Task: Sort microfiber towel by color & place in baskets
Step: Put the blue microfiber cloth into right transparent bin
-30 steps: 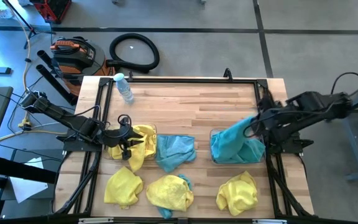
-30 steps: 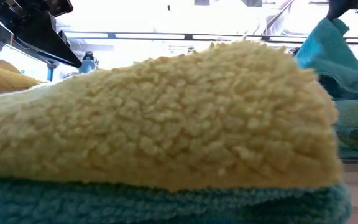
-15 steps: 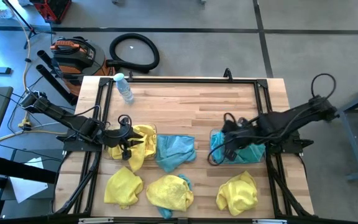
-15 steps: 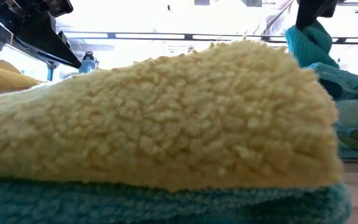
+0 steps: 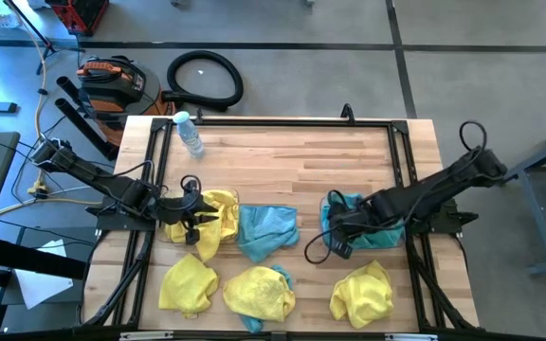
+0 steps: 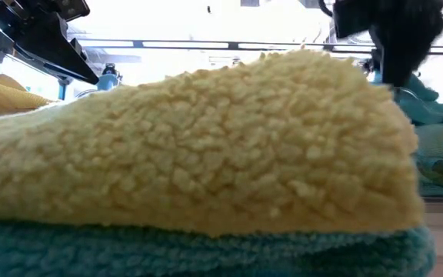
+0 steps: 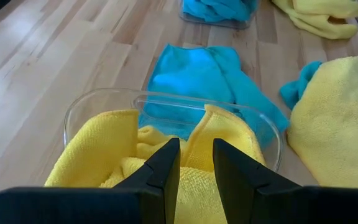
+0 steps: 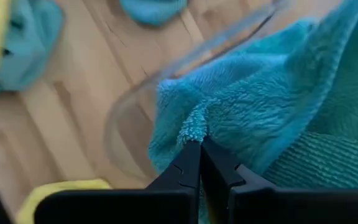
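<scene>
Step in hand: right gripper [image 8: 201,163], fingers pinched on teal towel [image 8: 272,118], lowering it into right basket [image 8: 126,118]. Next: release. Left gripper [image 7: 194,168], slightly parted, empty, over yellow-towel basket [image 7: 79,109].

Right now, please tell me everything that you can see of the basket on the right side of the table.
The right basket is a shallow bin of clear plastic with rounded corners, seen best in the right wrist view. It stands flat on the wooden table near the right edge. Teal towels fill it and rise above its rim. The right end effector reaches low over it, shut on a tuft of teal towel at the rim. A yellow towel lies nearer the front edge, apart from it.
</scene>
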Robot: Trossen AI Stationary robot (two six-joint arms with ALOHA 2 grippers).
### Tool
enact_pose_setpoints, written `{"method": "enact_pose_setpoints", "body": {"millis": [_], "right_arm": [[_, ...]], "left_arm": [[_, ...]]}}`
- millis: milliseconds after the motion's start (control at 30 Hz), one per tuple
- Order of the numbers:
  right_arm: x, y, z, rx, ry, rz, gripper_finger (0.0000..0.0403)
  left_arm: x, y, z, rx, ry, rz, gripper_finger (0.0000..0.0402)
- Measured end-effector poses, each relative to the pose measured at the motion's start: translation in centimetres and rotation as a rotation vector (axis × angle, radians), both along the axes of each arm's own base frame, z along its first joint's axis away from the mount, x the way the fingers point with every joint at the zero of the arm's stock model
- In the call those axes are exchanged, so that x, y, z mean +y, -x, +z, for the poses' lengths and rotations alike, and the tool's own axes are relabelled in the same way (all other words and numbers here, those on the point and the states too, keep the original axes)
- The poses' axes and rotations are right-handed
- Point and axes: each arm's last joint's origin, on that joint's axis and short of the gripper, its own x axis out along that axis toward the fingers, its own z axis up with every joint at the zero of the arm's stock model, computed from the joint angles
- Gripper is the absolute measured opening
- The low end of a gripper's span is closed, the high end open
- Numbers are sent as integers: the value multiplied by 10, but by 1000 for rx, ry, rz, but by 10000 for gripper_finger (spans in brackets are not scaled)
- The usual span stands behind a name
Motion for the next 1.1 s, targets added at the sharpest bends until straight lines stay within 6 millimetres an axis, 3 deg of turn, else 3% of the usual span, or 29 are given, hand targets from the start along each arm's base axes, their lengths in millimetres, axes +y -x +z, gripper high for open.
{"method": "enact_pose_setpoints", "body": {"millis": [300, 467, 633, 933, 1100], "right_arm": [[-17, 5, -66, -66, -152, 33, 0], [-22, 8, -75, -79, -148, 19, 0], [-21, 4, -61, -46, -119, 11, 0], [-18, -8, -8, -14, -82, -24, 1], [-19, -10, 19, -2, -41, -43, 27]], "left_arm": [[1, 1, -6, 11, -11, 6, 85], [0, 0, -5, -5, -4, 6, 85], [0, 0, -5, -5, -4, 6, 85], [0, 0, -5, -4, -4, 6, 85], [0, 0, -5, -4, -3, 5, 85]]}}
